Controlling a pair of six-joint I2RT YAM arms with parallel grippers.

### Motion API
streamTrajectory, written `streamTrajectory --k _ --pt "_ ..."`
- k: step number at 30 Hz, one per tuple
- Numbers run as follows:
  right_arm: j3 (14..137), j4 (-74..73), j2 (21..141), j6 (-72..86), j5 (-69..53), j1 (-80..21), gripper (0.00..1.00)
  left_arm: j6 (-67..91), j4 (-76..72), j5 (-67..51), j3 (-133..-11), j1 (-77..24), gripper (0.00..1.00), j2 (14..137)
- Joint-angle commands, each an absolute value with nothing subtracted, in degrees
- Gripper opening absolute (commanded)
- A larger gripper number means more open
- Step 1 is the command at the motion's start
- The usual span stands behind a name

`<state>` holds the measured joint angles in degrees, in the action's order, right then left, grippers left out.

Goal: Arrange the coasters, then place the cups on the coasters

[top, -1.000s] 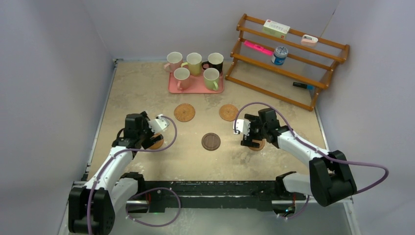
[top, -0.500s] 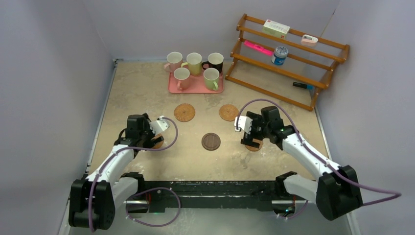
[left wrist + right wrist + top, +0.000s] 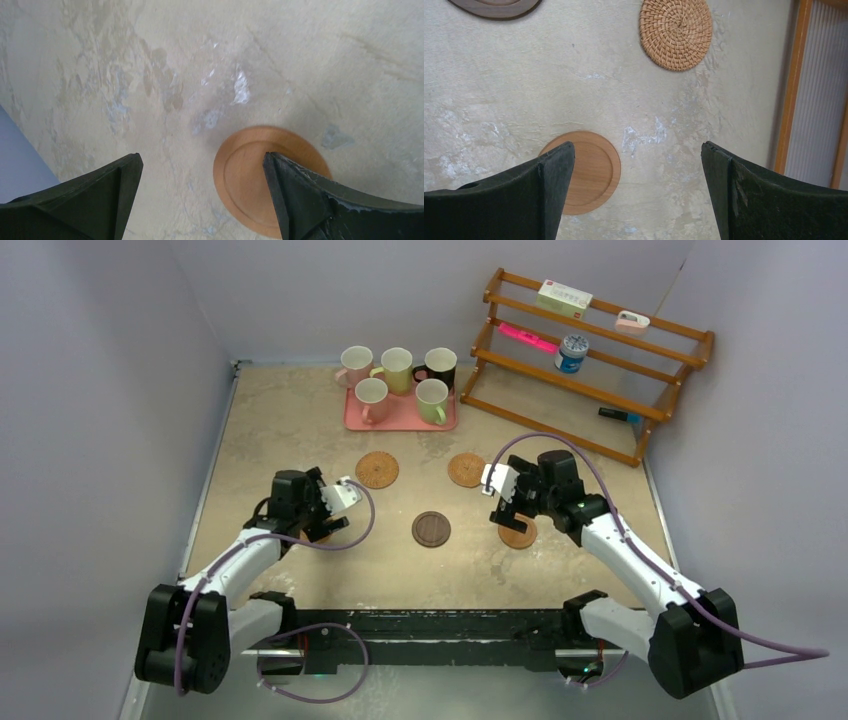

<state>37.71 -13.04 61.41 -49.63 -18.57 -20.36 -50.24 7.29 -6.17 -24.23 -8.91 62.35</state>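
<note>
Well to the left of the dark brown round wooden coaster (image 3: 431, 529), the left hand (image 3: 201, 161) hovers spread fully wide with nothing in it. A smooth tan wooden disc coaster (image 3: 245, 175) lies flat on the mottled beige surface (image 3: 290, 430), partly under one finger (image 3: 320, 200). That spot suits the left end of the layout.

Behind and left of the dark coaster lies a woven rattan round coaster (image 3: 377, 469), and behind and right of it lies a second woven one (image 3: 467, 469). Just right of the dark coaster a second smooth tan disc (image 3: 519, 534) lies flat. The right hand (image 3: 638, 147) hangs above it, equally wide and empty.

The five discs lie well apart, likely so each mug gets its own. Far behind the dark coaster, the five handled ceramic cups (image 3: 396, 365) crowd the pink rectangular tray (image 3: 400, 423), none yet on a coaster.
</note>
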Motion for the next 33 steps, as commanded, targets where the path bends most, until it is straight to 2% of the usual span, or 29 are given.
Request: streamTrajectory --k 1,7,22,33 --pt "40.02 -11.30 60.60 -47.49 -18.87 -20.57 0.98 -48.61 8.48 -6.53 -23.22 -12.67 1.00 64.66" --pt "39.92 -10.42 61.00 -47.29 -18.47 -20.59 0.98 -48.11 7.13 -5.30 -23.20 -13.18 1.00 64.91" --pt "39.56 -9.34 61.04 -47.20 -17.93 -20.57 0.98 -46.67 9.71 -12.33 -26.12 -13.86 1.00 65.21" --pt "39.76 -8.98 63.13 -46.85 -18.99 -20.71 0.98 -45.96 9.35 -11.56 -27.33 -14.24 1.00 65.29"
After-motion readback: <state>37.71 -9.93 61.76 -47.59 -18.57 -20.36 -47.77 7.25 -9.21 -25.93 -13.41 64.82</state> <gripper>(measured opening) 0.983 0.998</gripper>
